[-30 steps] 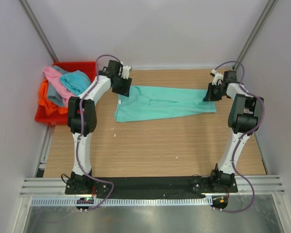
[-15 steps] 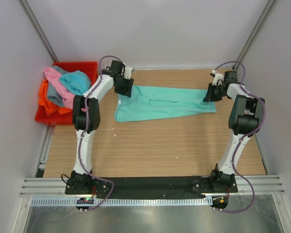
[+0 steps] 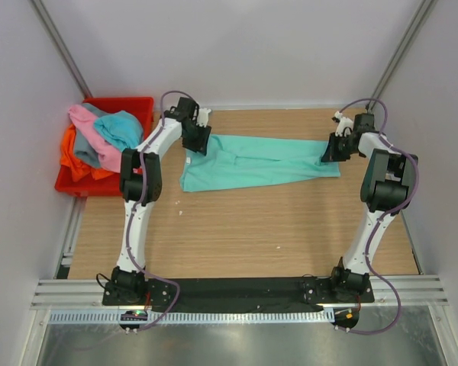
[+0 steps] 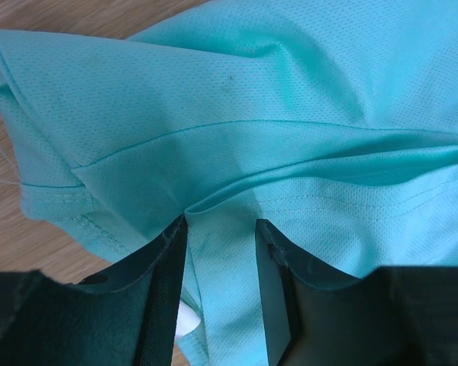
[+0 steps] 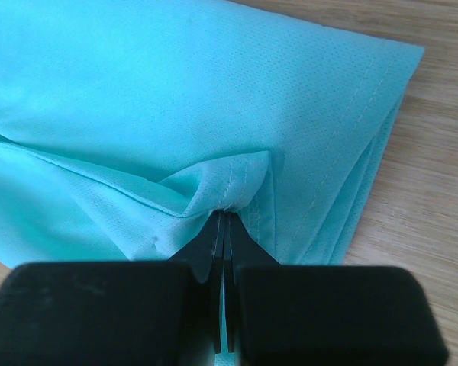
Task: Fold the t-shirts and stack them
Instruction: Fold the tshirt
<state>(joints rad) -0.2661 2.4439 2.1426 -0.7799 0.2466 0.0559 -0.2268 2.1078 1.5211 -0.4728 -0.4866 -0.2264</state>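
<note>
The mint green t-shirt (image 3: pixel 252 164) lies stretched in a long band across the far half of the table. My left gripper (image 3: pixel 197 142) is at its left end. In the left wrist view its jaws (image 4: pixel 221 229) stand apart, open, with a loose fold of the mint cloth (image 4: pixel 214 99) running between them. My right gripper (image 3: pixel 332 149) is at the shirt's right end. Seen from the right wrist, it (image 5: pixel 224 217) is shut on a bunched hem of the mint shirt (image 5: pixel 175 91). The pink (image 3: pixel 88 128), turquoise blue (image 3: pixel 120 126), orange (image 3: pixel 71 160) and grey (image 3: pixel 84 149) t-shirts are piled in the bin.
The red plastic bin (image 3: pixel 130 102) sits off the table's far left corner, heaped with shirts. The wooden table (image 3: pixel 237 229) has side walls close on both flanks. Small white specks lie on the wood near the shirt's lower left corner.
The left arm has lowered a little at the shirt's left end, and its jaws have narrowed slightly. The right arm and the shirt stay put.
</note>
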